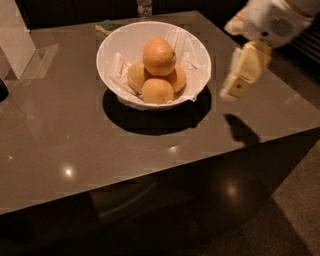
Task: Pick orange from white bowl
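The white bowl point(197, 55) stands on the grey table at the upper middle, with crinkled white lining inside. The orange point(159, 56), the biggest one, sits on top of three slightly smaller oranges in the bowl. My gripper point(242, 75) hangs above the table just right of the bowl's rim, at about the height of the bowl, apart from it. It casts a shadow on the table below.
The grey table point(75, 135) has its front edge running across the lower half and its right edge near the arm. A white upright object point(15, 35) stands at the far left. A bottle point(144, 7) and a green item point(106, 26) lie behind the bowl.
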`<state>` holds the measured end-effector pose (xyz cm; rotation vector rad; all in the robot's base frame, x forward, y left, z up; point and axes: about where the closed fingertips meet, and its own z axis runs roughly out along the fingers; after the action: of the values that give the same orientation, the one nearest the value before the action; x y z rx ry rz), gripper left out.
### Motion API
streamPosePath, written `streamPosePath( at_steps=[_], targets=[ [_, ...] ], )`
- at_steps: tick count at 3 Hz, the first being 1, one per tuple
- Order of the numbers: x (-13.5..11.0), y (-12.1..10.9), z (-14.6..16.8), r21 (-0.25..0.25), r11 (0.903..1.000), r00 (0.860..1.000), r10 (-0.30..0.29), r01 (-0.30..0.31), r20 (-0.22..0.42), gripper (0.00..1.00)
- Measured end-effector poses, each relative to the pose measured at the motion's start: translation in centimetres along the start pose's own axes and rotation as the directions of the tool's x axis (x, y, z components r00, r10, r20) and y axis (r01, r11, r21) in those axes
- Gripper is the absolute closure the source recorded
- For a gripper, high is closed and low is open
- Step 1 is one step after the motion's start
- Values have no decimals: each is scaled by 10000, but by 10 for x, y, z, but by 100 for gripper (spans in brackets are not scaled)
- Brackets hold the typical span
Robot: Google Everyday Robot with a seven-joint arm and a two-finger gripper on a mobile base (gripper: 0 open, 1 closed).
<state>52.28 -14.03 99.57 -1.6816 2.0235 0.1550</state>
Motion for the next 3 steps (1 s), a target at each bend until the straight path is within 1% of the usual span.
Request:
streamPosePath(
  at_steps=[1, 2, 3],
  targets=[
    [-34, -17, 28, -670, 9977, 9976, 84, -37, 694, 0],
    [-37, -20, 30, -678, 9977, 9971, 65, -13, 755, 0],
    [-45, -19, 41, -688, 9975, 9924, 238, -155, 1211, 0]
  ],
)
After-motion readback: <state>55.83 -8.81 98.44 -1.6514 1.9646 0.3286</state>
